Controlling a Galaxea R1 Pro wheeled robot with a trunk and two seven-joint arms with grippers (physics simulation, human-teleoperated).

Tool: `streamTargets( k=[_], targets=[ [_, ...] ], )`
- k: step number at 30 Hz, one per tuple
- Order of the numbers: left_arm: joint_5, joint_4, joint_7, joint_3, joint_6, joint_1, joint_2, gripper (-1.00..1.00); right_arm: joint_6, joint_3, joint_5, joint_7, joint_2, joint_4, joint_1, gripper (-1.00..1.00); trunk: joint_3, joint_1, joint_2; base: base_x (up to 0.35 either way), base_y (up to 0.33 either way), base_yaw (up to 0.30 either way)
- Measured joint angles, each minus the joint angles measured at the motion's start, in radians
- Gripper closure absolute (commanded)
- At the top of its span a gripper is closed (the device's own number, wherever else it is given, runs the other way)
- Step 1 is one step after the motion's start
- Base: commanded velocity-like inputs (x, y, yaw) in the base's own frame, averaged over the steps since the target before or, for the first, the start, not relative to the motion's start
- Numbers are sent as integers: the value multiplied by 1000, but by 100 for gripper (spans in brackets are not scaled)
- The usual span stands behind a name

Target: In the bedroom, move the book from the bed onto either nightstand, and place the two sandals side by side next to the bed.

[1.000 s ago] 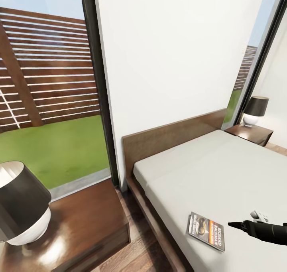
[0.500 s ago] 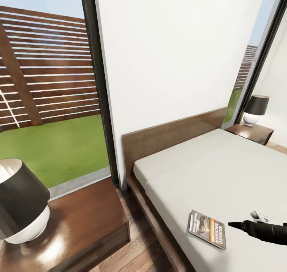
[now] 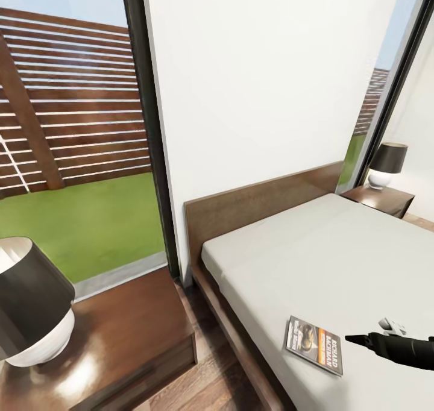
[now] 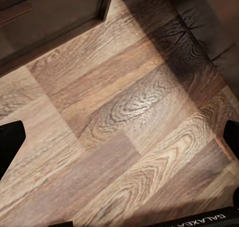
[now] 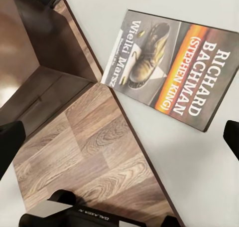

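The book (image 3: 313, 345) lies flat on the bed's grey mattress (image 3: 313, 248), near the edge that faces the near nightstand (image 3: 126, 332). The right wrist view looks down on the book's (image 5: 174, 67) cover, with "RICHARD BACHMAN" in white on it. My right gripper (image 3: 349, 339) hovers just right of the book, a little above the mattress. It is open (image 5: 120, 139), with nothing between its fingers. My left gripper (image 4: 120, 139) is open over bare wood floor. The sandals are out of view.
A black-shaded lamp (image 3: 30, 302) stands on the near nightstand. A second nightstand (image 3: 386, 201) with a lamp (image 3: 386, 164) stands at the far side of the bed. A strip of plank floor (image 3: 211, 387) separates the bed frame from the near nightstand. Tall windows flank the white wall.
The whole head view has shifted slightly, so the camera moved a little. The book and the right gripper have shifted slightly relative to each other.
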Motion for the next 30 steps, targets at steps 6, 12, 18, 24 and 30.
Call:
streamTargets(
  k=[6, 12, 18, 24, 30],
  targets=[
    [0, 0, 0, 0, 0, 0, 0, -100, 0, -1, 0, 0, 0, 0, 0, -100, -19, 23, -42, 0, 0, 0],
    [-1, 0, 0, 0, -1, 0, 0, -100, -1, -1, 0, 0, -1, -1, 0, -100, -28, 35, -63, 0, 0, 0],
    [-1, 0, 0, 0, -1, 0, 1, -100, -3, -1, 0, 0, -1, -2, 0, -100, -28, 34, -63, 52, 0, 0],
    [-1, 0, 0, 0, -2, 0, 2, -100, -3, -1, 0, 0, -1, -2, 0, -100, -28, 35, -63, 124, 0, 0],
    [-1, 0, 0, 0, -2, 0, 2, -100, -1, -2, 1, -2, -1, -1, 0, -100, -28, 35, -63, 12, 0, 0]
  ],
)
